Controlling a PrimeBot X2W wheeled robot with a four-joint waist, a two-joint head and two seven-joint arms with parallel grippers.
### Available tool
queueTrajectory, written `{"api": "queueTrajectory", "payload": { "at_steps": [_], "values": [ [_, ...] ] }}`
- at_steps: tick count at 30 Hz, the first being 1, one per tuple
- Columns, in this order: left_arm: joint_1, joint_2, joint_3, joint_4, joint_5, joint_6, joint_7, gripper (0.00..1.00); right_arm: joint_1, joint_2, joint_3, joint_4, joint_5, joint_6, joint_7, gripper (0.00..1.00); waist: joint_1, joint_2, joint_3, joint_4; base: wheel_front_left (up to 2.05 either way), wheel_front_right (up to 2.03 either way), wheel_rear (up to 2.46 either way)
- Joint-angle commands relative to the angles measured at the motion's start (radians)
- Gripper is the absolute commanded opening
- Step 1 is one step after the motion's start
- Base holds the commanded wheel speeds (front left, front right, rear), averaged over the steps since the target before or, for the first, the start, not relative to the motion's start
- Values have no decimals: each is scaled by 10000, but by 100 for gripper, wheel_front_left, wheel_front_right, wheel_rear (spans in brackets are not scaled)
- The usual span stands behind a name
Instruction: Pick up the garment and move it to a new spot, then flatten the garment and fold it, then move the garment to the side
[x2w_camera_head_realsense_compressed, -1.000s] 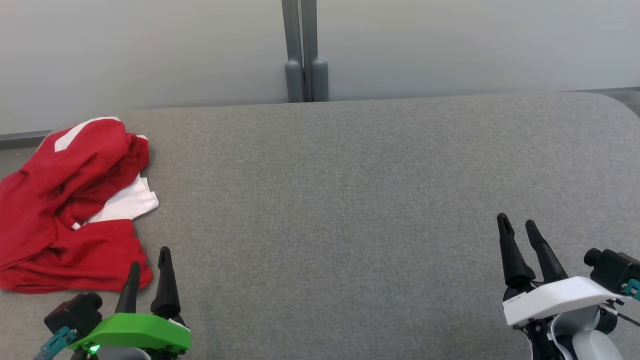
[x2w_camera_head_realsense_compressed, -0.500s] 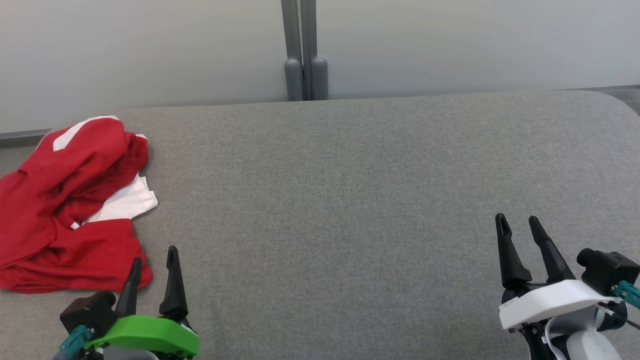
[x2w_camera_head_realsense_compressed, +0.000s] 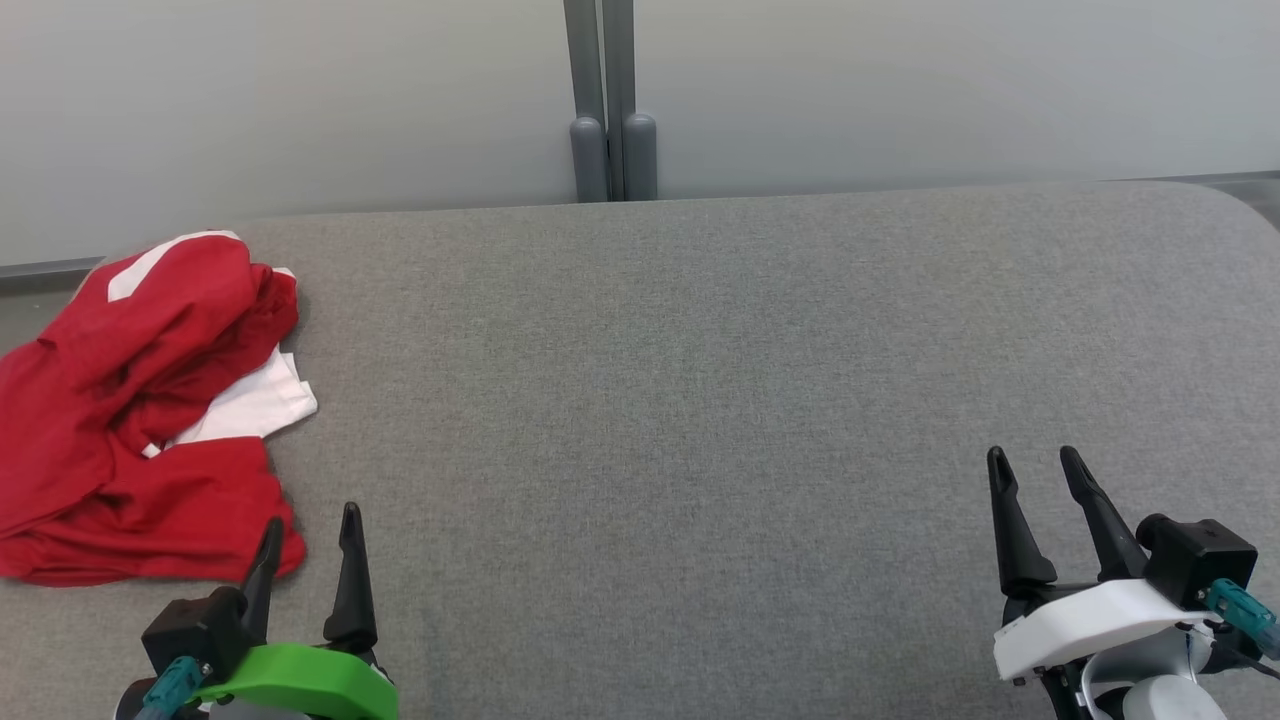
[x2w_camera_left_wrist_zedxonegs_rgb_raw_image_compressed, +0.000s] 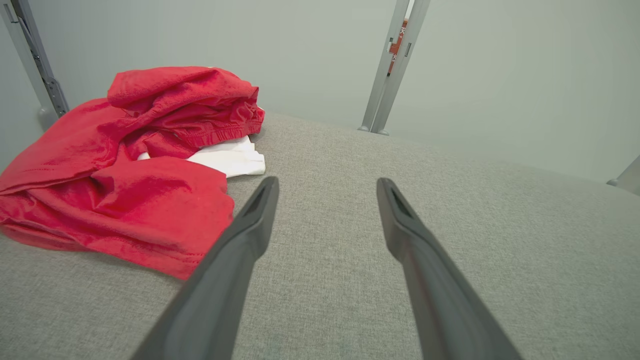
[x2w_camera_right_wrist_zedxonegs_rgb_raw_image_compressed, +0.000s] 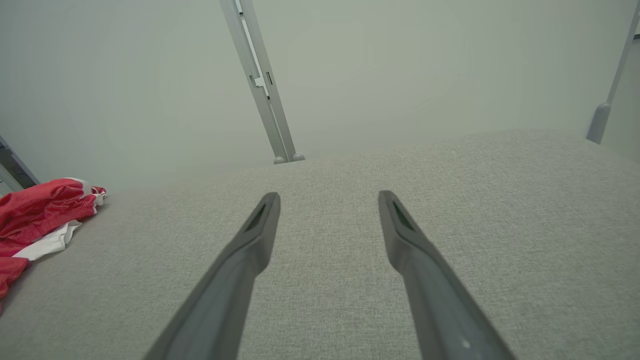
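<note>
A crumpled red and white garment (x2w_camera_head_realsense_compressed: 140, 410) lies in a heap at the left edge of the grey table (x2w_camera_head_realsense_compressed: 700, 400). In the left wrist view the garment (x2w_camera_left_wrist_zedxonegs_rgb_raw_image_compressed: 125, 165) sits ahead and to the left of the fingers. My left gripper (x2w_camera_head_realsense_compressed: 310, 525) hovers open just right of the garment's near corner, holding nothing. At the lower right my right gripper (x2w_camera_head_realsense_compressed: 1035, 462) stands open and empty, far from the cloth. The right wrist view catches the garment (x2w_camera_right_wrist_zedxonegs_rgb_raw_image_compressed: 40, 215) at its far left edge.
A grey double post (x2w_camera_head_realsense_compressed: 610, 100) rises behind the table's far edge against a pale wall. The table's right far corner is rounded (x2w_camera_head_realsense_compressed: 1230, 205). Bare grey surface spreads between the two grippers.
Both grippers have drawn back toward the near edge of the table, staying open. The left one also shifted slightly right. The garment has not moved.
</note>
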Motion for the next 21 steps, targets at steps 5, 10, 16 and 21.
{"api": "queueTrajectory", "payload": {
  "at_steps": [5,10,16,21],
  "values": [
    [0,26,153,22,581,-146,-179,100,22,1,-71,19,-516,2,-191,100,-1,0,5,-27,0,0,0],
    [86,-82,324,265,845,-282,-285,100,67,-82,-36,128,-922,2,-302,100,-1,0,-3,-50,0,0,0],
    [82,-151,411,485,1336,-425,-406,100,78,-109,-61,186,-1398,2,-424,100,-1,0,-2,-38,0,0,0],
    [52,-249,532,675,1589,-537,-504,100,97,-48,-155,299,-1716,2,-521,100,-1,0,2,-24,0,0,0]
  ]
}}
